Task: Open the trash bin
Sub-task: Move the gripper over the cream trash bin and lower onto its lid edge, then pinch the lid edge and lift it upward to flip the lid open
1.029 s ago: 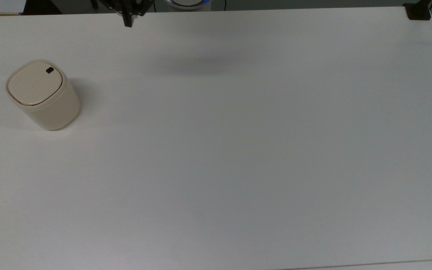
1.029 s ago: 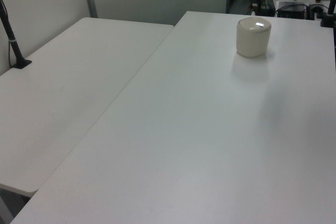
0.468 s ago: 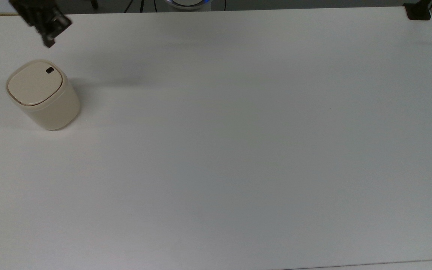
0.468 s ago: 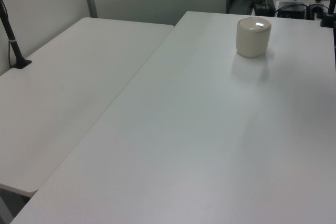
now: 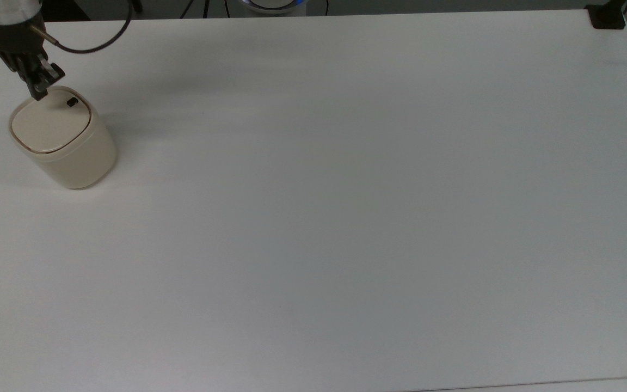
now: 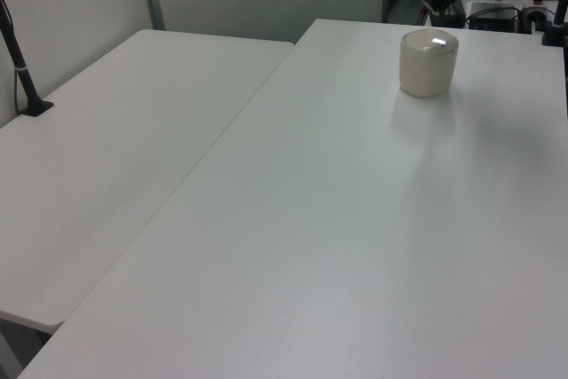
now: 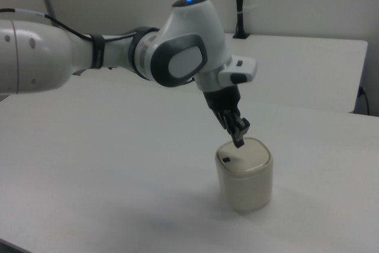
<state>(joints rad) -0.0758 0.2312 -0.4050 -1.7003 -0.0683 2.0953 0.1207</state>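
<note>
No legible text or labels anywhere.

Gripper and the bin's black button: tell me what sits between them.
Nothing. In the right view the gripper hangs just above the trash bin, with bare cream lid between it and the black button; the top view agrees.

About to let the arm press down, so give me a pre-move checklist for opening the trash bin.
1. Trash bin upright on the table: ok.
2. Lid shut and flat, so the opening is not yet done: ok.
3. Black button uncovered and reachable: ok.
4. Gripper just above the lid's edge: ok.
5. Gripper tip lined up on the button: not ok; in the top view it sits toward the top view's left of the button.
6. Gripper touching the lid: cannot tell.
</note>
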